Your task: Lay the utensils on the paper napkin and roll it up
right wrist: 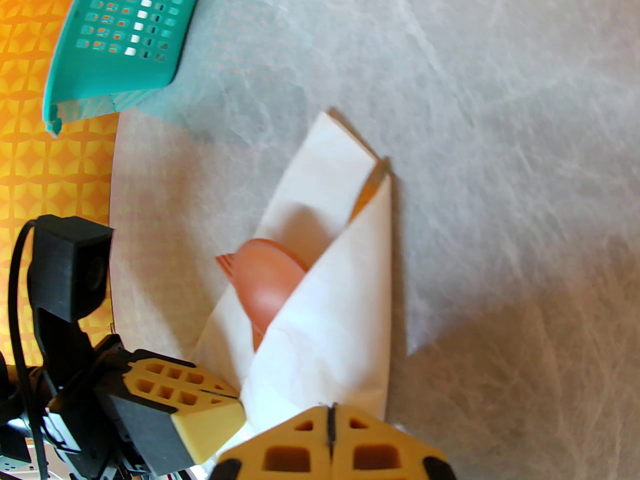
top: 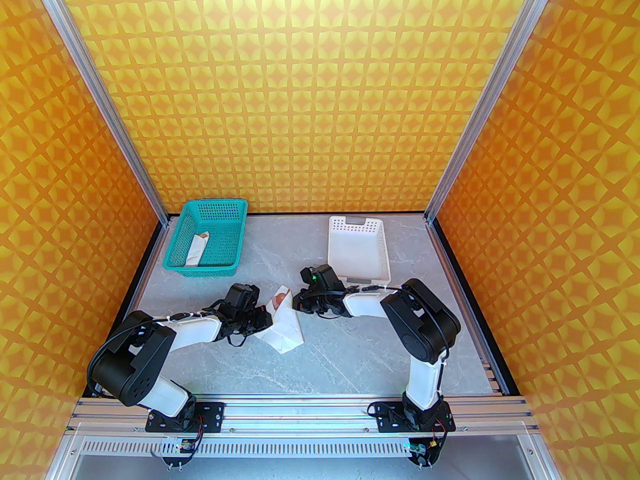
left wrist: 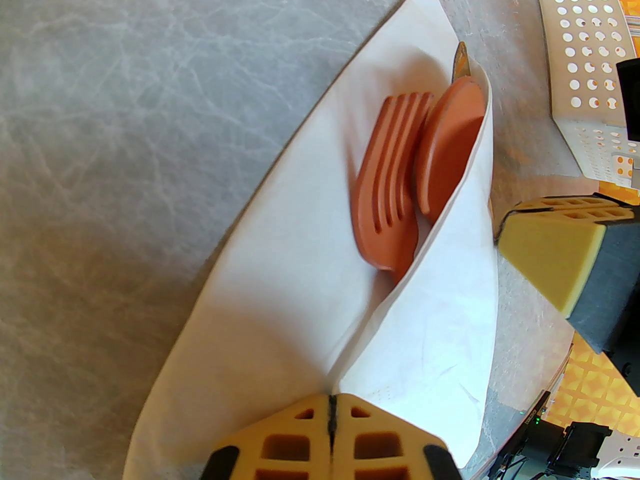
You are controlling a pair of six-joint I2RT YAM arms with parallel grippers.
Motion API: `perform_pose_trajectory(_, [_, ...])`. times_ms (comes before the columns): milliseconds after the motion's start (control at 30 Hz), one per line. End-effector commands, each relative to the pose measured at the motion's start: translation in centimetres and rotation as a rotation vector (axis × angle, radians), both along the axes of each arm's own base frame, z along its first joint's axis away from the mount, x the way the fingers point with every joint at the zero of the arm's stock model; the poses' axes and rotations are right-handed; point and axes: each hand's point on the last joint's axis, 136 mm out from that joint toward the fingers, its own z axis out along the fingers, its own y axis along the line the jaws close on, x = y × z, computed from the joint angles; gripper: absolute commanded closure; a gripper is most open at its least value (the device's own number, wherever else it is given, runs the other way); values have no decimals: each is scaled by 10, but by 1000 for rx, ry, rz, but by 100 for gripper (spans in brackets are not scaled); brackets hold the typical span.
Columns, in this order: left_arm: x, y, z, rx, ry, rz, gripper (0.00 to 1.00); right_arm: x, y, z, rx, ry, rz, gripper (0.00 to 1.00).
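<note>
Both arms rise from the near edge of the grey marbled bench, elbows bent and forearms angled inward. The left pincer and right pincer are clenched, their tips touching opposite sides of the folded white paper napkin. Whether either pinches the paper cannot be told. The fold holds a reddish-brown round-bowled spoon, an orange fork and an orange knife tip.

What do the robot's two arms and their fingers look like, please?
The left arm and right arm have white link shells between bulky black joint housings, with thin black cables tied along them. A small green light glows on the right wrist. The fingers are mustard-yellow blocks with square grid holes, on dark grey mounts.
</note>
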Motion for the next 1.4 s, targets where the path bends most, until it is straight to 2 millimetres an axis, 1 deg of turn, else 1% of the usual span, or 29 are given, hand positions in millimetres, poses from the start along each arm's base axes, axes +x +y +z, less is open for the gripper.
perform_pose_trajectory(0, [-11, 12, -19, 79, 49, 0, 100, -7, -6, -15, -44, 34, -6, 99])
perform_pose_trajectory(167, [-12, 13, -19, 81, 51, 3, 100, -7, -14, -20, -101, 31, -9, 99])
perform_pose_trajectory(233, [-12, 13, -19, 81, 51, 1, 100, -6, -18, -19, -129, 20, -11, 100])
perform_pose_trajectory(367, [-13, 13, -19, 81, 52, 2, 100, -2, -19, -5, -144, -16, -3, 99])
perform_pose_trajectory(533, [-12, 13, -18, 78, 47, 3, 100, -3, -16, 14, -117, -36, 9, 99])
perform_pose_trajectory(667, [-11, 12, -17, 74, 43, 3, 100, -12, -11, 24, -88, -39, 27, 99])
perform_pose_trajectory(800, [-11, 12, -16, 75, 42, 1, 100, -22, -1, 28, -67, -36, 54, 99])
perform_pose_trajectory(867, [-10, 11, -16, 74, 39, 1, 100, -25, 1, 27, -68, -30, 56, 99])
perform_pose_trajectory(1233, [-10, 11, -15, 75, 37, 0, 100, -33, -7, 3, -99, 10, 32, 99])
perform_pose_trajectory(1367, [-11, 12, -15, 76, 40, 0, 100, -37, -7, -4, -99, 32, 44, 99])
